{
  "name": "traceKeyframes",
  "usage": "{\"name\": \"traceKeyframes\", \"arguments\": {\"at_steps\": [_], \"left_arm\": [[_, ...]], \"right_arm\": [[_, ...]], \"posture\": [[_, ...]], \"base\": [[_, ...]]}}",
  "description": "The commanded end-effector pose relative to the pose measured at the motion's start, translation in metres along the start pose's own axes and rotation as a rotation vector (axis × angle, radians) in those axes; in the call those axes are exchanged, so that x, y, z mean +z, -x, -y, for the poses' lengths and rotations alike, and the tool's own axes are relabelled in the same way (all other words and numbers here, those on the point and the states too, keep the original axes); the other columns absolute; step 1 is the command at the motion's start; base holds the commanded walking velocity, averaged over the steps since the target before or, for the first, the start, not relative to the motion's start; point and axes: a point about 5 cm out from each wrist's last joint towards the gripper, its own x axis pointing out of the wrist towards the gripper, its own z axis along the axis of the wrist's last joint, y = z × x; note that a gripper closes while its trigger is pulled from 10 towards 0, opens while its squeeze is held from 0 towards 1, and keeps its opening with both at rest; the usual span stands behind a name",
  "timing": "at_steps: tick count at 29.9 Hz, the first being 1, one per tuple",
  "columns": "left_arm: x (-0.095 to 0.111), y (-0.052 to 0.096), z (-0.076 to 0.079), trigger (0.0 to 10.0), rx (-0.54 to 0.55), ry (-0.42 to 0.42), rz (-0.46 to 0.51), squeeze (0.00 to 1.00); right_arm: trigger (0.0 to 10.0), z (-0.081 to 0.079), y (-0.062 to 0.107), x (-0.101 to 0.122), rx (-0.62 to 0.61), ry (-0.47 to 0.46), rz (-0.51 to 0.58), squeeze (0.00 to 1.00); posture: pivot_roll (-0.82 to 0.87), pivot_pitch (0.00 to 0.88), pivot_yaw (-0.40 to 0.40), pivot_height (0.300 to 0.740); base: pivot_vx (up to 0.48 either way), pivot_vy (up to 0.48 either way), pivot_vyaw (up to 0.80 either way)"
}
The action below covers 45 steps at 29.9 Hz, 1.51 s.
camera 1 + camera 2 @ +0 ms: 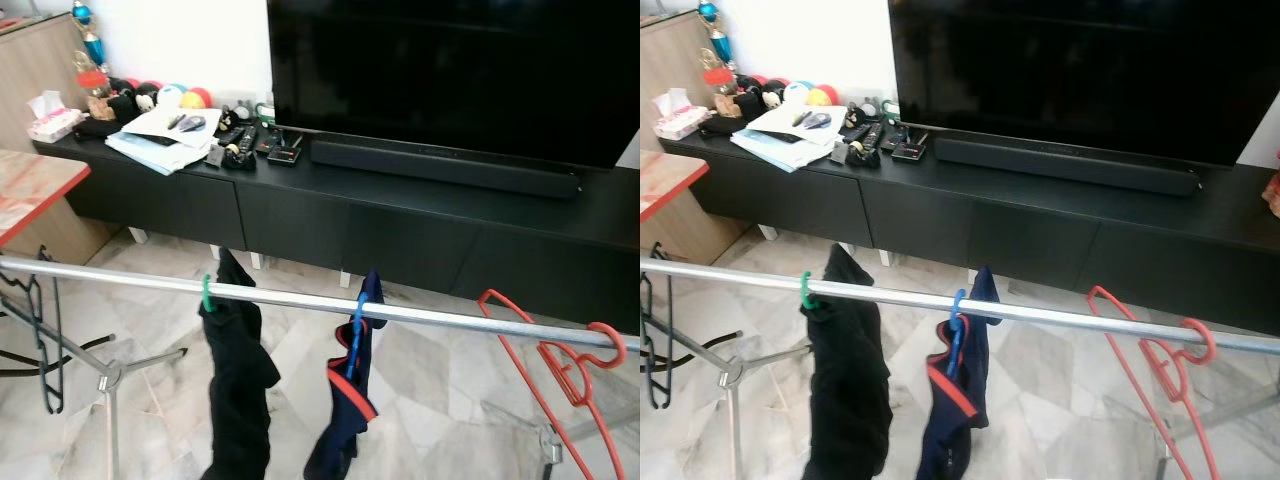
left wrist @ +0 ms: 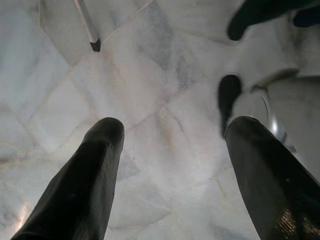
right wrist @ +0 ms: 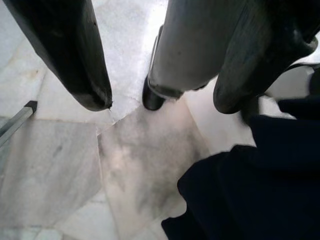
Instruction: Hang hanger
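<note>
Rail (image 1: 300, 300): silver metal bar of a drying rack, running across the foreground from left to right, sloping slightly down toward the right.

Red hanger (image 1: 560, 365): empty plastic hanger, hooked over the rail near its right end, body tilted and hanging below.

Blue hanger (image 1: 357, 325): hooked on the rail near the middle, carrying a navy garment (image 1: 345, 420) with red trim.

Green hanger (image 1: 207, 293): hooked on the rail left of the blue one, carrying a black garment (image 1: 238, 390).

Black hanger (image 1: 40, 340): empty, hanging at the rail's far left.

Cabinet (image 1: 400, 220): long, low and black, behind the rack; bears a large dark television (image 1: 450, 70), a soundbar (image 1: 445, 168), papers (image 1: 165, 135), remote controls and a tissue box (image 1: 52, 120).

Left gripper (image 2: 175, 165): pointed down at the marble floor (image 2: 150, 100), fingers spread wide, holding nothing.

Right gripper (image 3: 160, 85): also pointed down at the floor, fingers apart and empty, the navy garment close beside it.
</note>
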Motion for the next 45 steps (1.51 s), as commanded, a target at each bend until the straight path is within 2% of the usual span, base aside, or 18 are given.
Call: {"name": "traceKeyframes", "arguments": {"at_steps": [1,11,13,16,22,23,25,26,28,29,32,33,37,41,42,43,45], "left_arm": [[-0.009,0.002,-0.003,10.0,0.006,-0.008,-0.027,0.00],[-0.010,0.002,-0.001,10.0,0.008,-0.004,-0.035,0.00],[-0.009,0.002,0.000,10.0,0.010,0.003,-0.026,0.00],[-0.009,0.002,0.001,10.0,0.000,-0.001,-0.020,0.00],[-0.009,0.002,0.002,10.0,-0.008,0.004,-0.014,0.00],[-0.009,0.002,0.003,10.0,-0.010,0.003,-0.014,0.00],[-0.010,0.002,0.003,10.0,-0.013,0.009,-0.012,0.00],[-0.010,0.002,0.003,10.0,-0.015,0.010,-0.012,0.00],[-0.010,0.002,0.003,10.0,-0.018,0.010,-0.013,0.00],[-0.011,0.002,0.003,10.0,-0.025,0.008,-0.015,0.00],[-0.012,0.003,0.003,10.0,-0.035,0.013,-0.013,0.00],[-0.012,0.003,0.004,10.0,-0.036,0.013,-0.012,0.00],[-0.011,0.003,0.004,10.0,-0.041,0.018,-0.006,0.00],[-0.010,0.003,0.002,10.0,-0.046,0.019,-0.001,0.00],[-0.010,0.003,0.002,10.0,-0.047,0.019,-0.001,0.00],[-0.010,0.003,0.002,10.0,-0.053,0.023,0.002,0.00],[-0.009,0.003,0.003,10.0,-0.064,0.032,0.009,0.00]], "right_arm": [[10.0,-0.012,-0.003,0.003,0.029,-0.012,0.001,0.00],[10.0,-0.016,-0.005,0.015,0.024,-0.003,0.016,0.00],[10.0,-0.013,-0.005,0.016,-0.003,-0.029,0.024,0.00],[10.0,0.000,-0.003,0.014,-0.079,-0.066,0.023,0.00],[10.0,0.013,-0.001,0.015,-0.155,-0.101,0.039,0.00],[10.0,0.024,0.001,0.024,-0.248,-0.079,0.081,0.00],[10.0,0.034,0.003,0.034,-0.353,-0.095,0.131,0.00],[10.0,0.041,0.004,0.044,-0.413,-0.142,0.174,0.00],[10.0,0.044,0.005,0.050,-0.432,-0.156,0.199,0.00],[10.0,0.046,0.007,0.066,-0.471,-0.149,0.264,0.00],[10.0,0.049,0.009,0.084,-0.523,-0.161,0.343,0.00],[10.0,0.047,0.011,0.098,-0.535,-0.157,0.409,0.00],[10.0,0.040,0.013,0.112,-0.523,-0.137,0.495,0.00],[10.0,0.021,0.030,0.147,-0.467,-0.106,0.785,0.00],[10.0,0.019,0.034,0.149,-0.456,-0.105,0.824,0.00],[10.0,0.016,0.045,0.151,-0.432,-0.108,0.898,0.00],[10.0,0.016,0.057,0.145,-0.431,-0.111,0.938,0.00]], "posture": [[0.01,0.083,0.015,0.740],[0.01,0.073,0.013,0.740],[0.01,0.073,0.013,0.740],[0.01,0.075,0.012,0.740],[0.00,0.079,0.009,0.740],[0.00,0.081,0.007,0.740],[-0.01,0.084,0.005,0.740],[-0.01,0.087,0.006,0.740],[-0.02,0.088,0.008,0.740],[-0.02,0.091,0.010,0.740],[-0.02,0.091,0.011,0.740],[-0.02,0.092,0.011,0.740],[-0.01,0.093,0.012,0.740],[-0.01,0.093,0.011,0.740],[-0.01,0.093,0.011,0.740],[-0.01,0.095,0.008,0.740],[-0.02,0.094,0.007,0.740]], "base": [[0.000,0.480,0.00],[0.000,0.479,0.00],[0.000,0.171,0.00],[0.000,0.000,0.00],[0.000,0.000,0.00],[0.000,0.000,0.00],[0.000,0.000,0.00],[0.000,0.000,0.00],[0.000,0.000,0.00],[0.000,0.000,0.00],[0.000,0.000,0.00],[0.000,0.000,0.00],[0.000,0.000,0.00],[0.000,0.000,0.00],[0.000,0.000,0.00],[0.000,0.000,0.00],[0.000,0.000,0.00]]}}
